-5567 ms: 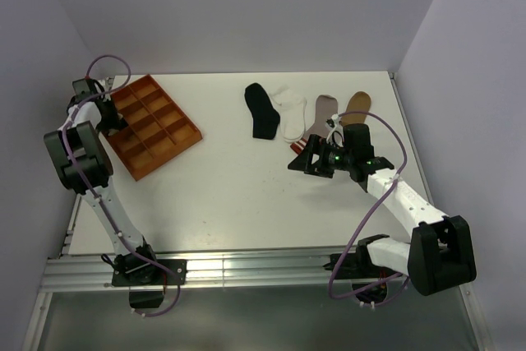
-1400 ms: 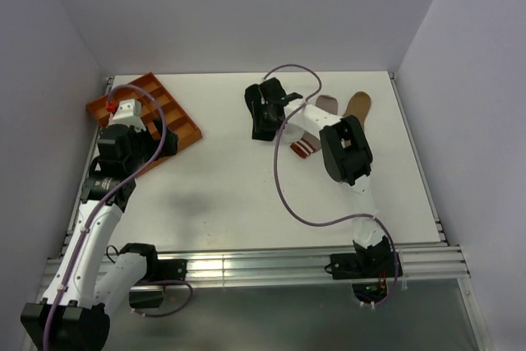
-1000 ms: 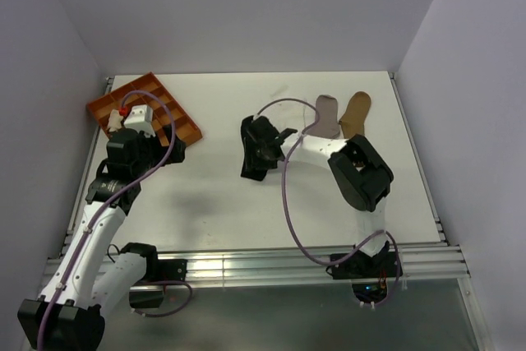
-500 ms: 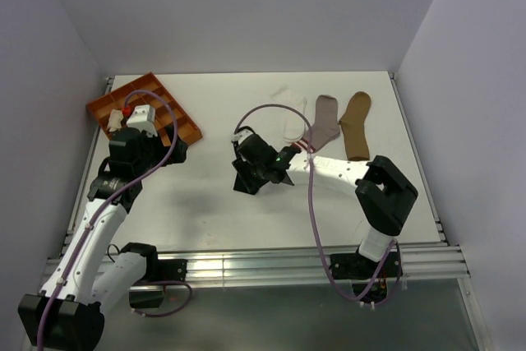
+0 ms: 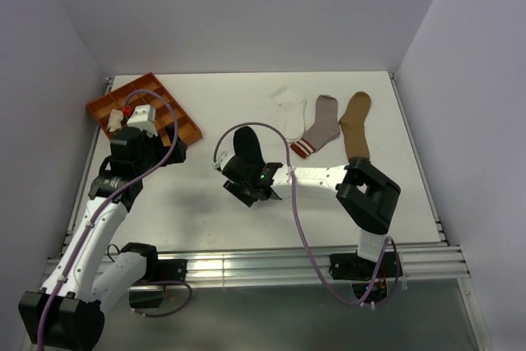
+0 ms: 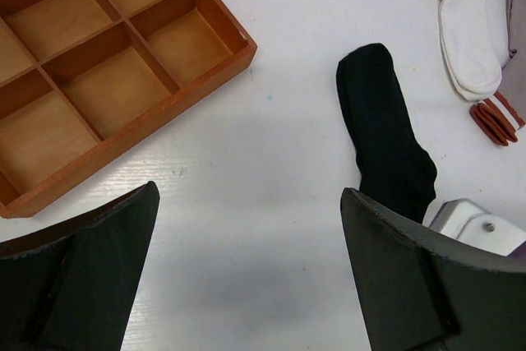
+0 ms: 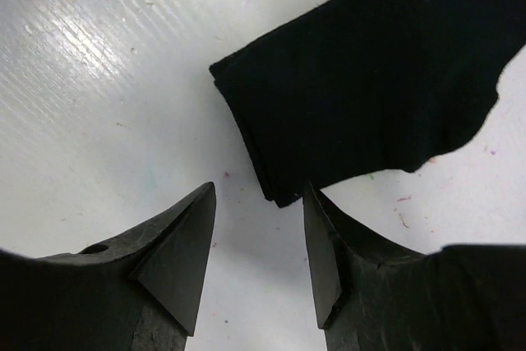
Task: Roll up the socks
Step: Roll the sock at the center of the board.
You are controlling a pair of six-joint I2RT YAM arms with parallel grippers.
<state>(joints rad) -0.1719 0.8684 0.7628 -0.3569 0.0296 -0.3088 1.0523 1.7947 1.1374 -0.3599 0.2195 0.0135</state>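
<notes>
**Black sock flat at mid-bench, right fingers poised at its near end, nothing gripped yet.**
The plain black fabric sock (image 5: 246,147) lies alone on the white bench (image 5: 205,203), apart from the white sock (image 5: 292,113), the grey sock with the red-striped cuff (image 5: 320,125) and the tan sock (image 5: 356,125) at the far side. The right gripper (image 7: 259,195) has its fingers partly apart and empty, with only a corner of the sock's end between the tips. Closing here is likely to catch just that corner or one layer, giving a skewed or slipping roll. The left gripper (image 6: 248,195), with its fingers wide, hovers near the orange compartment tray (image 6: 131,133). With nothing pinning the far end, the sock may slide instead of rolling.
</notes>
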